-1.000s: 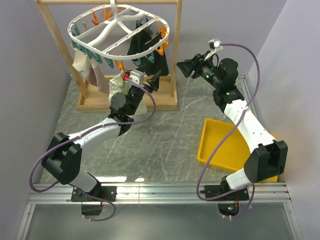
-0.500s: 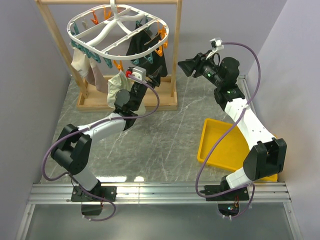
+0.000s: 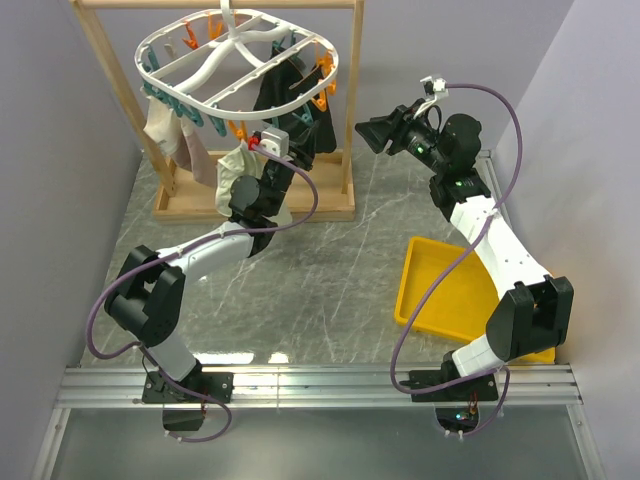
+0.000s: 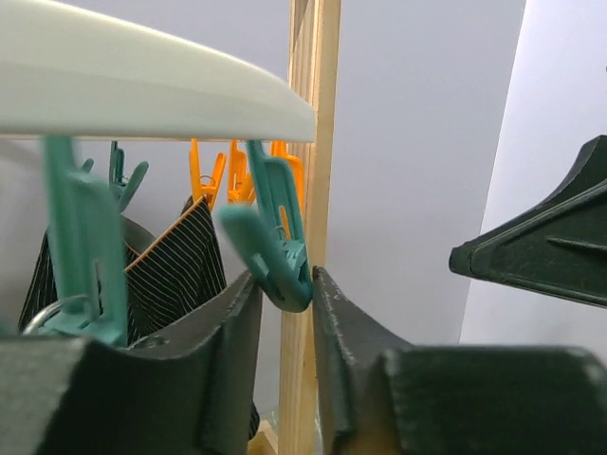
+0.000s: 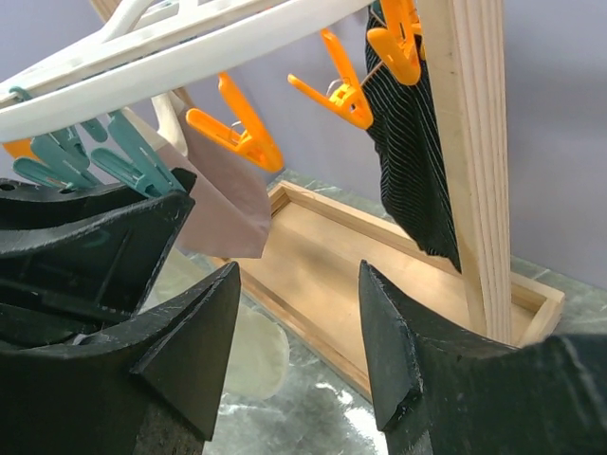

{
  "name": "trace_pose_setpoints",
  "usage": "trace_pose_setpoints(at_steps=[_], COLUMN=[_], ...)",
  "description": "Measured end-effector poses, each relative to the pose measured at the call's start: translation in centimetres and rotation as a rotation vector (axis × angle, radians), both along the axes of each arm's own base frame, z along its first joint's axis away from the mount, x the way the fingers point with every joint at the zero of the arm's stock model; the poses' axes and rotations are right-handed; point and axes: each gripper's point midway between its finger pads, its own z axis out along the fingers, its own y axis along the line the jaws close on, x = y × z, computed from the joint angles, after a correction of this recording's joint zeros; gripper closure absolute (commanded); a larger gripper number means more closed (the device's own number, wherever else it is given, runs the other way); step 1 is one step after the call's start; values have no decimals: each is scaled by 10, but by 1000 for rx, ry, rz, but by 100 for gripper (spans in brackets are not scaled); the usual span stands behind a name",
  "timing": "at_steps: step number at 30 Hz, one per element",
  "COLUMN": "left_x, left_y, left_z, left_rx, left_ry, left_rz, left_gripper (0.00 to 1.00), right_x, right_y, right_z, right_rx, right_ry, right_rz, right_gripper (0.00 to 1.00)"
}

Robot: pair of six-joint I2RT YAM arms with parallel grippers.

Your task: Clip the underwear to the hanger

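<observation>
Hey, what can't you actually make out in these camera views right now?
Underwear: overhead view, mostly behind the left arm; missing from the left wrist view, so whether the teal clip holds it is unknowable.
Left hand: fingertips hard to pick out against the dark underwear in the overhead view.
Hanger: left wrist view, cut off by top and left edges.
Yellow tray: overhead view, partly under the right arm.

The left arm (image 3: 200, 262) stretches forward and to the right from its base, with the wrist raised. Its hand (image 4: 283, 284) points upward, the 2 fingers drawn close together and pinching the lower end of a teal clip (image 4: 270, 237). The right arm (image 3: 492, 240) rises steeply and bends left at the wrist, its hand (image 5: 299, 284) held high with both fingers spread apart and nothing between them.
</observation>
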Motion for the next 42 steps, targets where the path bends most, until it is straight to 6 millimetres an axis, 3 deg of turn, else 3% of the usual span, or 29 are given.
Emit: trace_pose_setpoints(at_steps=[6,13,17,27,37,42], left_x=[-1,-8,-17,-37,-49,-52], left_y=[-1,4,8,15,18,20], left_z=[1,1,8,10,10,8], left_rx=[2,16,18,48,75,81], left_ry=[-5,-1,-8,-11,-10,-6], left_rz=[-7,-11,-19,-51,-78,-80], left_gripper=[79,88,89,95,98,98], right_x=[-3,-8,-21,-53,-66,-57], right_y=[3,13,33,88,115,126], right_z=[3,24,32,44,56,61], right_rx=[1,5,5,11,20,30], right_ry=[-6,-54,-80,-126,-159,-160], right_rz=[25,68,130,267,312,315], right_gripper=[40,34,27,26,26,26])
